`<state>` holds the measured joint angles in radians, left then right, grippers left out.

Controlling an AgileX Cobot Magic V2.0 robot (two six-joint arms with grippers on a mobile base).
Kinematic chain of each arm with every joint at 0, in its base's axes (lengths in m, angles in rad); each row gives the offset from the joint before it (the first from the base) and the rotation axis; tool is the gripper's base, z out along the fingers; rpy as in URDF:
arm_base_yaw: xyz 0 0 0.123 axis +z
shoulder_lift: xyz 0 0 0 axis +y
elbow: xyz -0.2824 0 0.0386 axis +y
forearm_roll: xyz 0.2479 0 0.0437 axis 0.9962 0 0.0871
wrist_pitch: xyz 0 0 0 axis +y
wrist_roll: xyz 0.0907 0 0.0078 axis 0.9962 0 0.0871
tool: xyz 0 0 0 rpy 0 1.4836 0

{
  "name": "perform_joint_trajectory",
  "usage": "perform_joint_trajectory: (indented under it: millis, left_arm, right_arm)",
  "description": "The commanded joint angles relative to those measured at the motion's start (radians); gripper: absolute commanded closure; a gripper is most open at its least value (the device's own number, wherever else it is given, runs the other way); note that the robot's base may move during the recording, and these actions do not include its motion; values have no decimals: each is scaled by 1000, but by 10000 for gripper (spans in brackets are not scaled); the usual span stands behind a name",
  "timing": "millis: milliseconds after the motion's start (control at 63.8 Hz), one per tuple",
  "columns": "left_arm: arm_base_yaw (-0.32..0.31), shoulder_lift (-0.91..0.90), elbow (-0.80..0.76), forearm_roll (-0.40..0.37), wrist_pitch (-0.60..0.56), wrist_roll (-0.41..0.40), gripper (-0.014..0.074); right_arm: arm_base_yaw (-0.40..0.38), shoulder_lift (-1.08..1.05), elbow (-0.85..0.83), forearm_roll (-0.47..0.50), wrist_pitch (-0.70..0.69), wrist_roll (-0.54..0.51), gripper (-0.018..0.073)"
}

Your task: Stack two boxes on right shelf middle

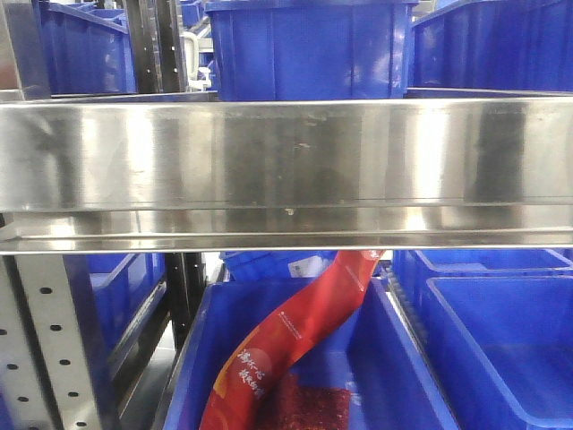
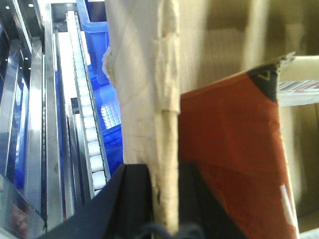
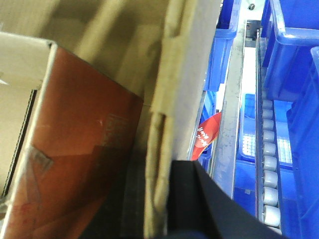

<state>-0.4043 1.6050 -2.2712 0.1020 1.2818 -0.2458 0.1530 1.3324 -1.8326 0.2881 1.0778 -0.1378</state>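
A brown cardboard box (image 2: 144, 74) fills the left wrist view, and my left gripper (image 2: 165, 172) is shut on the creased upper edge of its wall, one black finger (image 2: 134, 194) on each side. In the right wrist view the same kind of cardboard wall (image 3: 182, 64) is pinched by my right gripper (image 3: 157, 179), which is shut on it. A red-brown carton (image 2: 229, 149) lies inside the open box, seen again in the right wrist view (image 3: 84, 134). The steel shelf (image 1: 286, 161) crosses the front view as a broad shiny lip. Neither the box nor a gripper shows there.
A blue bin (image 1: 309, 49) stands on the shelf level above the lip. Below it are more blue bins (image 1: 501, 340), one holding a red bag (image 1: 286, 340). A grey perforated upright (image 1: 54, 349) is at the lower left. Roller tracks (image 2: 89, 129) (image 3: 269, 169) run beside the box.
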Motion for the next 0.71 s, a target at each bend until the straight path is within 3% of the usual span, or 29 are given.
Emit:
perform_joint_trajectory:
  millis: [0, 360, 689]
  left_arm:
    - [2, -11, -12, -2, -61, -1, 708]
    - [2, 35, -2, -45, -61, -1, 708]
    - [2, 93, 196, 1, -61, 0, 708]
  right_arm:
    - [-5, -17, -15, 13, -40, -15, 712]
    - [-5, 4, 8, 9, -28, -15, 712]
    - [-5, 174, 23, 0, 23, -15, 712]
